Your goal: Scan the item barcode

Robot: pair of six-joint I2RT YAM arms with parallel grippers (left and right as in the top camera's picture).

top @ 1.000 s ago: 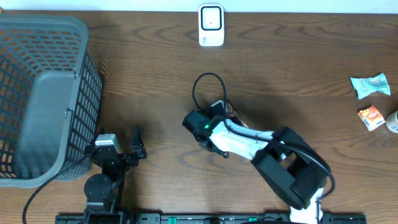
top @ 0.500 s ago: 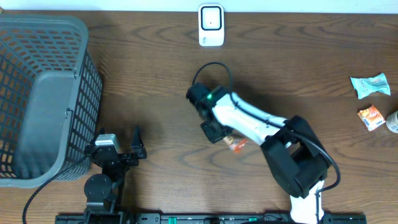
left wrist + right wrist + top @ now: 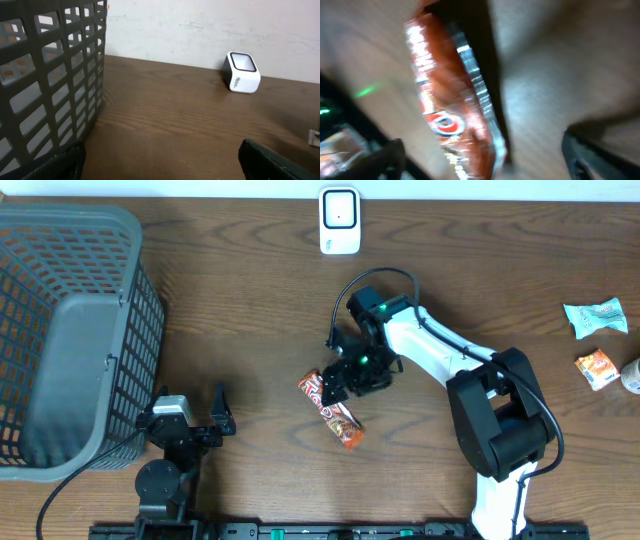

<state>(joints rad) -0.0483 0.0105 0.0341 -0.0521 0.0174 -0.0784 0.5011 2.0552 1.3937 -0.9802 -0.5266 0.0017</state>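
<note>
The right end effector [image 3: 482, 142] is open: its wrist view shows its two dark fingers [image 3: 590, 155] wide apart at the lower corners, gripping nothing. Between them in that view is the bar [image 3: 331, 411], blurred, with an orange-red wrapper, a silvery crimped edge and a round red-and-white mark. The lettering on it cannot be read there.

From overhead the bar lies flat on the surface [image 3: 250, 290], slanted, with its upper end toward the end effector and its lower end toward the near edge. That upper end is just beside the fingers; whether it touches them cannot be told. White lettering runs along the wrapper but cannot be read in full. The right arm [image 3: 440, 355] reaches in from the lower right, white with black joints, green lights on it and a black cable looping above the wrist.

The scanner [image 3: 339, 220], a small white box with a dark window, stands at the far edge, well apart from the bar. Dark print on its side shows in the left wrist view but is too small to read.

The left end effector [image 3: 160, 150] is also open, its fingers wide apart and holding nothing. It is held well up beside a grey basket [image 3: 60, 330] that fills the left side of the surface.

At the far right lie a teal packet [image 3: 596, 317] and an orange packet [image 3: 597, 368], close together; their printing is unreadable.
</note>
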